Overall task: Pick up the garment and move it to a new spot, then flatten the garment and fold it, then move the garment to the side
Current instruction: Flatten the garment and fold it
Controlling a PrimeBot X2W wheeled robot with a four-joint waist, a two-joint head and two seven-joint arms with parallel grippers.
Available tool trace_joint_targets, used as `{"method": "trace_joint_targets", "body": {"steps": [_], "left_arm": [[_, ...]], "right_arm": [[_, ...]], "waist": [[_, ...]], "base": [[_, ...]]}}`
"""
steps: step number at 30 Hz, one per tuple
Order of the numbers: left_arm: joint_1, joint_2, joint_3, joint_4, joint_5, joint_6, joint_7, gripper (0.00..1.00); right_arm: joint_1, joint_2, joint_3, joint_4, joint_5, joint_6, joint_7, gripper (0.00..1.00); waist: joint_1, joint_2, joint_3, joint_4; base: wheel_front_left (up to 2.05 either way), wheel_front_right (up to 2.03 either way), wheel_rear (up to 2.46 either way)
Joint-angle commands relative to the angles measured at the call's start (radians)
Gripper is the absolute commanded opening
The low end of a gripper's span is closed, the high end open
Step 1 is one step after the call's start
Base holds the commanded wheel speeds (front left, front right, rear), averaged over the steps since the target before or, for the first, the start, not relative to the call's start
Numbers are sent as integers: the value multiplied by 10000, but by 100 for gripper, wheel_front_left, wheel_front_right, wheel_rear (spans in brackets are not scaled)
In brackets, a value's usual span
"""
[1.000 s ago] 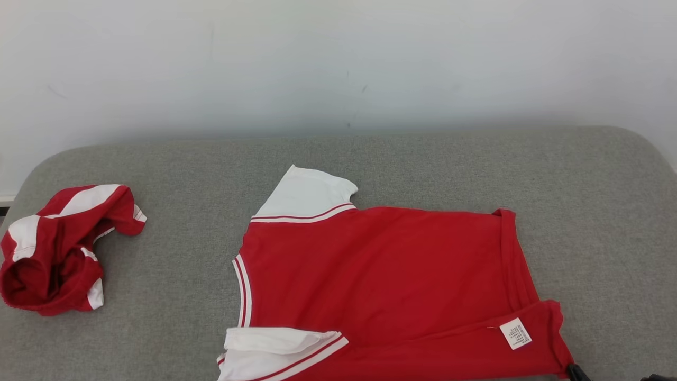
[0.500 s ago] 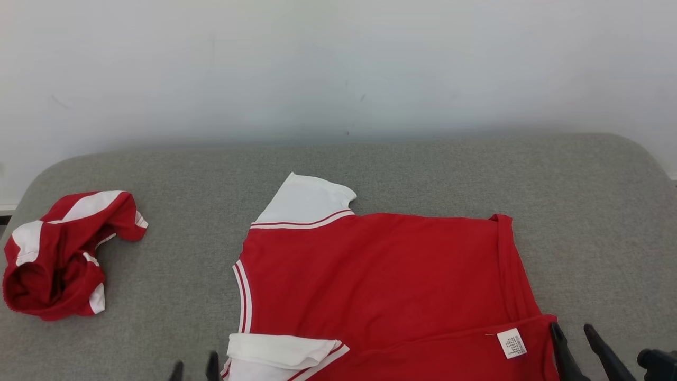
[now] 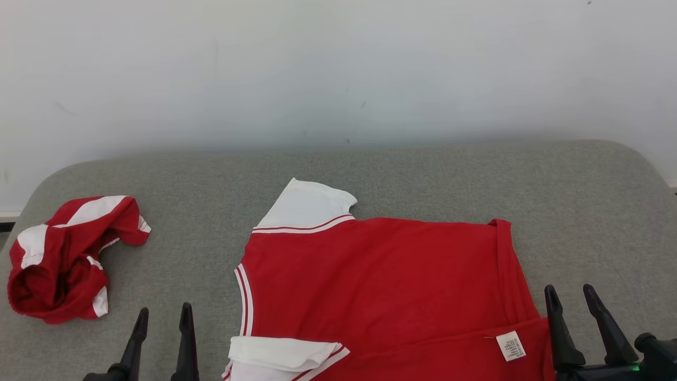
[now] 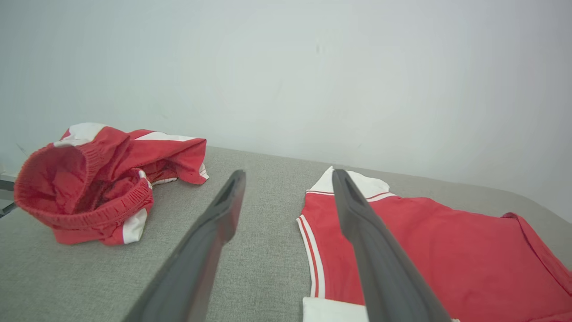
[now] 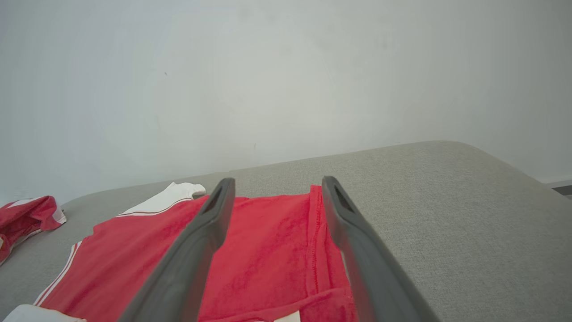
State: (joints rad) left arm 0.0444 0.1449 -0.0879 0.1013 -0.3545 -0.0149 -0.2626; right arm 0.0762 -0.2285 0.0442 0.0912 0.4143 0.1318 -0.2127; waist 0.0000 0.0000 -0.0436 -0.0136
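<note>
Red cotton on grey: a red shirt (image 3: 381,286) with white sleeves lies spread on a grey cushion (image 3: 423,169), right of centre and close against its near edge, where the head view cuts it off. Its long axis runs along the cushion from end to end, with the neckline trim (image 3: 244,299) toward the left end and the hem (image 3: 510,264) toward the right end. Along the near side a strip of cloth appears turned over onto the body, baring a white label (image 3: 511,346) and doubling the near sleeve (image 3: 280,353). The far sleeve (image 3: 307,203) points to the back edge.

The left gripper (image 3: 163,311) and the right gripper (image 3: 569,290) flank the shirt at the near edge, both with fingers spread wide and nothing between them. The right one stands just beside the hem and is the nearer of the two to the cloth. The left one stands off the neckline end with bare cushion between.

By the look of it, the fold is part made, and the next grasp lies inward for each arm, toward the shirt's two ends. Room is ample behind the shirt up to the back edge below the pale wall (image 3: 338,69), and at the right end. Crumpled red-and-white shorts (image 3: 63,259) take the left end, well apart from the shirt.
</note>
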Motion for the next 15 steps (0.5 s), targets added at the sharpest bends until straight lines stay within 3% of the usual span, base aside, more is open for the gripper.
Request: {"method": "trace_joint_targets", "body": {"steps": [1,15], "left_arm": [[129,2,104,-77,112,15,-28,100],[712,-99,297,-167,709,-360,-29,100]], "right_arm": [[-76,15,7,-42,-178,-26,-124,100],[212,269,-358,142,-465,-26,-505,100]], "waist": [[0,0,-29,-36],[0,0,-57,-103]], "base": [[0,0,0],[0,0,0]]}}
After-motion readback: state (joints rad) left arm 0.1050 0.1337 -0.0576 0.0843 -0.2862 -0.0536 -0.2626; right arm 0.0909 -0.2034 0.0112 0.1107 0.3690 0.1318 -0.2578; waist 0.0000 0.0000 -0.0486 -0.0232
